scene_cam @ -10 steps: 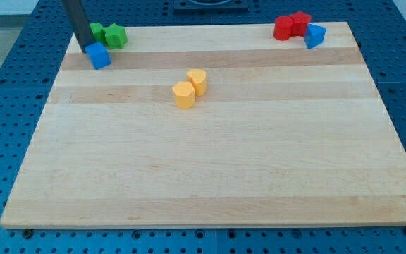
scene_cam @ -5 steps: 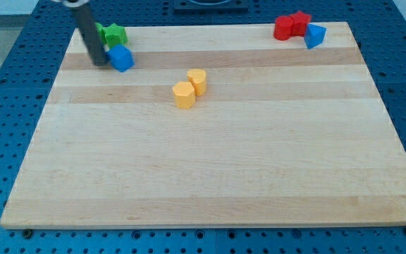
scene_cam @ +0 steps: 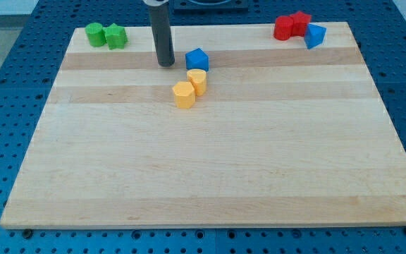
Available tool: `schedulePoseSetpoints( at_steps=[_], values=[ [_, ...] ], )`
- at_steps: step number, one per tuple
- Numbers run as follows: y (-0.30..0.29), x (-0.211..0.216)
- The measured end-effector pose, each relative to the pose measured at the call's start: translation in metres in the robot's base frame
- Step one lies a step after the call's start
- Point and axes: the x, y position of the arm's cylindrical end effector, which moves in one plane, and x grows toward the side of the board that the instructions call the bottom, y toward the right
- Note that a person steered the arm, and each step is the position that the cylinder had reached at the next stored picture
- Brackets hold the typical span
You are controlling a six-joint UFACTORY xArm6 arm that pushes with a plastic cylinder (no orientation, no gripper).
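My tip (scene_cam: 165,63) rests on the board left of a blue block (scene_cam: 197,59), with a narrow gap between them. Just below the blue block stand two yellow blocks: a heart (scene_cam: 197,81) and a hexagonal one (scene_cam: 184,94), touching each other. The blue block sits right above the yellow heart. Two green blocks (scene_cam: 106,35) stay side by side at the view's top left.
At the view's top right two red blocks (scene_cam: 292,26) sit together, with a blue triangular block (scene_cam: 315,35) against their right side. The wooden board (scene_cam: 203,162) lies on a blue perforated table.
My tip has swept from the top left toward the right, pushing the blue block away from the green pair to a spot just above the yellow blocks.
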Motion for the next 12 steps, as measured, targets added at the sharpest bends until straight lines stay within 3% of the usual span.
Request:
schedulePoseSetpoints(
  at_steps=[3, 5, 8, 9, 10, 12],
  values=[
    [0.141, -0.003],
    [0.15, 0.03],
    [0.222, -0.033],
    [0.21, -0.011],
    [0.156, -0.005],
    [0.115, -0.063]
  ],
)
